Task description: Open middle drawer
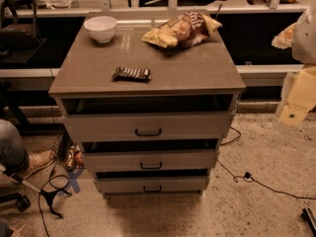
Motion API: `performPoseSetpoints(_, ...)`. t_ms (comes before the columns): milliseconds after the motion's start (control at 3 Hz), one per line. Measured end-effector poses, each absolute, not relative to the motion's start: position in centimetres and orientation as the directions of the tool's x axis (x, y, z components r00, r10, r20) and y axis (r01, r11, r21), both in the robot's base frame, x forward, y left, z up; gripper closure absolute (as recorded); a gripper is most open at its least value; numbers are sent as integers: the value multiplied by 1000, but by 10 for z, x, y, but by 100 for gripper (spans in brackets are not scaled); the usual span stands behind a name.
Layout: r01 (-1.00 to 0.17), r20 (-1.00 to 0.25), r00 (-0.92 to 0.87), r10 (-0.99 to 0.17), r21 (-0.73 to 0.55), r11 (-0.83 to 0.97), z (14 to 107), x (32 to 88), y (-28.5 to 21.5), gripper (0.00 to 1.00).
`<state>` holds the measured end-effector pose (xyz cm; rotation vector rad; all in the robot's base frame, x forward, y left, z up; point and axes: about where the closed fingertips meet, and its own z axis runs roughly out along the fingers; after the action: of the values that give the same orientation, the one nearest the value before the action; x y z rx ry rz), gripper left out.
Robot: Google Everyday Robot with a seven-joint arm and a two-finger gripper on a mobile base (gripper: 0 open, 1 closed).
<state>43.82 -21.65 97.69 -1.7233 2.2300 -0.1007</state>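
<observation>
**Camera view**

1. Gripper (292, 113): a pale unit at the right edge of the frame, hanging in the air beside the cabinet (89, 83), above the level of its top. It holds nothing and touches nothing. It is wide open.

2. Middle drawer (108, 160): to the left of the gripper and lower, well apart from it. It is the second of three stacked fronts, below the top drawer and above the bottom drawer (118, 184). A dark gap runs along its upper edge. It cannot be told whether the drawer is already drawn out a little.

3. Hold point: the handle (151, 166), a small dark bar at the centre of the front panel, left of and below the gripper. Nothing else on the flat front offers a grip.

4. Handling, as a judgement:
   - The front and handle look rigid, so neither should give under a firm grip.
   - The drawer looks shallow, so the load is probably light and mostly sliding resistance.
   - The bar is thin and may be smooth. Close squarely across it to avoid slipping off.
   - Pull straight out, level with the front. A skewed pull may bind the drawer.

5. On the cabinet top, left of the gripper: bowl (101, 28), chip bag (181, 31).
</observation>
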Motion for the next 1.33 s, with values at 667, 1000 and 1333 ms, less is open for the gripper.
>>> performPoseSetpoints(667, -932, -176, -240, -955, -233, 277, 964, 439, -222, 0)
performPoseSetpoints(1000, -971, -175, -191, -966, -112, 212, 864, 433, -232, 0)
performPoseSetpoints(1333, -990, -202, -136, -970, 4, 138, 763, 418, -232, 0)
